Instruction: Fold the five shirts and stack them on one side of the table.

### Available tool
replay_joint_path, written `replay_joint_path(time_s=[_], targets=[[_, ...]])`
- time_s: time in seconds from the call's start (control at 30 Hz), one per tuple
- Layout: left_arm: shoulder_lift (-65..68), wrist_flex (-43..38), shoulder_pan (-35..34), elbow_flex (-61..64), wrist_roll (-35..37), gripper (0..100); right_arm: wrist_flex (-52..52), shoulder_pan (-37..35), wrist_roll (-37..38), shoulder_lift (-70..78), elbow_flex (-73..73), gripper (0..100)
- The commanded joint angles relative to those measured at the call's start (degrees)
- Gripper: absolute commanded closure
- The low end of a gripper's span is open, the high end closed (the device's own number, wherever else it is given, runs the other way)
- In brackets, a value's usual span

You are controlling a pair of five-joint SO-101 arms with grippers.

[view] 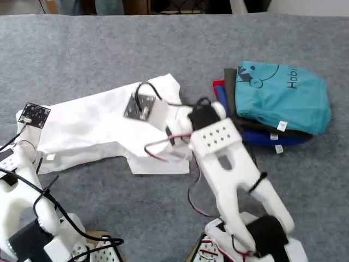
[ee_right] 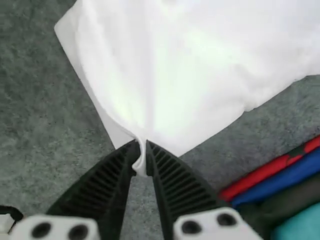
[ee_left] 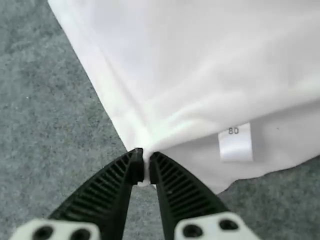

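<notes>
A white shirt (view: 92, 123) lies spread across the middle of the grey table, partly folded. My left gripper (view: 31, 117) sits at the shirt's left end. In the left wrist view it (ee_left: 143, 167) is shut on a pinch of the shirt's edge (ee_left: 200, 65), close to a small white size label (ee_left: 235, 142). My right gripper (view: 178, 146) is over the shirt's right part. Its wrist view shows it (ee_right: 141, 155) shut on a fold of the white cloth (ee_right: 180, 70).
A stack of folded shirts (view: 278, 101) lies at the right, teal on top, with black, blue and red below; its edge (ee_right: 280, 175) lies close to my right gripper. Both arm bases stand at the front edge. Bare grey table (view: 109, 43) stretches behind the shirt.
</notes>
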Motion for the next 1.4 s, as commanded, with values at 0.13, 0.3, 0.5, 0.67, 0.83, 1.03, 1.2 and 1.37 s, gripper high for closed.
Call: replay_joint_path(time_s=[0.13,0.3,0.5,0.67,0.83,1.03,1.2,1.37], targets=[[-1.8,-1.1,1.2,-0.9,-1.6,97,-8.6,-1.1,-4.0,-4.4,11.2,98.5],[-1.8,-0.8,-0.2,-0.2,-5.5,97,-11.9,-1.0,-4.0,-4.4,14.5,98.5],[-2.5,2.3,-3.5,-0.6,-7.5,97,-12.4,-1.0,-4.0,-4.2,15.3,98.5],[-1.9,12.0,-2.0,-4.8,-7.3,97,-12.4,-0.9,-3.9,-4.2,15.3,98.5],[-2.0,12.2,-2.5,-6.5,-4.4,97,-11.9,-1.1,-4.0,-4.9,14.3,98.5],[-1.8,10.8,-2.6,-6.8,-3.7,97,-12.2,-2.3,-3.7,-8.0,15.7,98.5],[-1.8,6.9,-5.3,-7.1,-3.6,97,-12.4,-0.6,-3.8,-8.4,18.3,98.5],[-1.8,7.2,-5.2,-6.5,-3.6,97,-12.4,3.6,-5.6,-8.5,16.1,98.5]])
